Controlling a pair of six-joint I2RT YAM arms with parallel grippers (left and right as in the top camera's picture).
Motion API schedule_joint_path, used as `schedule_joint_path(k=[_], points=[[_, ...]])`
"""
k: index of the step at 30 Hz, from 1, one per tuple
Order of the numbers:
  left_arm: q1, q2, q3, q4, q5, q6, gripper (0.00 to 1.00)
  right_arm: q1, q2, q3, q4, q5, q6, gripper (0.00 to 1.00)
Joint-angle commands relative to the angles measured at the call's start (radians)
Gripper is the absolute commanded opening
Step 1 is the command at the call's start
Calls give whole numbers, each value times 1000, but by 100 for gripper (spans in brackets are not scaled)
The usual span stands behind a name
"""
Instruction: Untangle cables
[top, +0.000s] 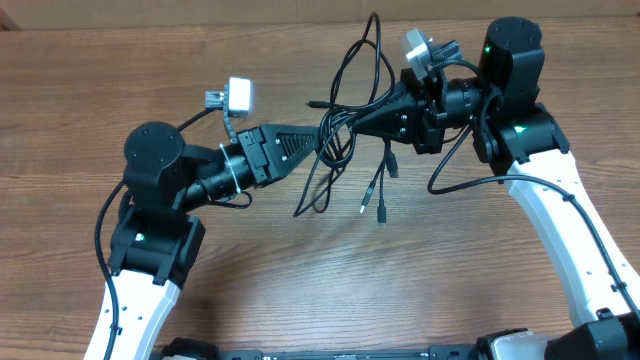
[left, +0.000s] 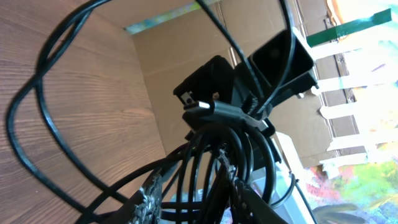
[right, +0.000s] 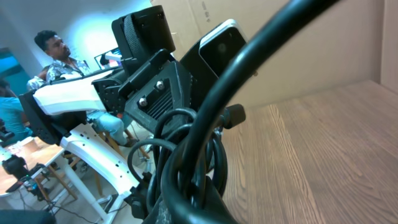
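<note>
The cables (top: 333, 140) are a knot of thin black cords hanging between my two grippers above the middle of the table. Loops rise toward the far edge, and loose plug ends (top: 381, 213) dangle well above the wood. From the left, my left gripper (top: 325, 135) has several strands (left: 211, 155) running between its fingers (left: 152, 199), with the jaws partly closed round them. From the right, my right gripper (top: 352, 122) is shut on the same bundle. Its fingers are mostly hidden behind coiled cords (right: 186, 143) in the right wrist view. A silver-tipped plug (left: 200, 107) dangles away from the knot.
The wooden table (top: 150, 60) runs in all directions under the bundle. Cardboard walls (right: 323, 43) stand behind it. A thicker black arm cable (top: 465, 165) loops beside the right arm. A person (right: 53, 53) sits in the background beyond the left arm.
</note>
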Motion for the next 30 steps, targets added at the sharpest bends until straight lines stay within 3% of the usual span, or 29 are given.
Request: schedule_joint_path(k=[1,22,23,27,30], points=[[-16,32,-3,-4,19,39,35,28,-26,27,10,-22,-3,4],[-79,66,-3,-3,8,69,34,31,-26,27,10,-14,-3,4],[-79,66,-3,-3,8,69,31,31,-26,27,10,-14,-3,4],[-79,66,-3,-4,9,92,4,31,-26,27,9,-15,1,4],[-79,66,-3,-3,9,92,4,31,-26,27,-8,-15,1,4]])
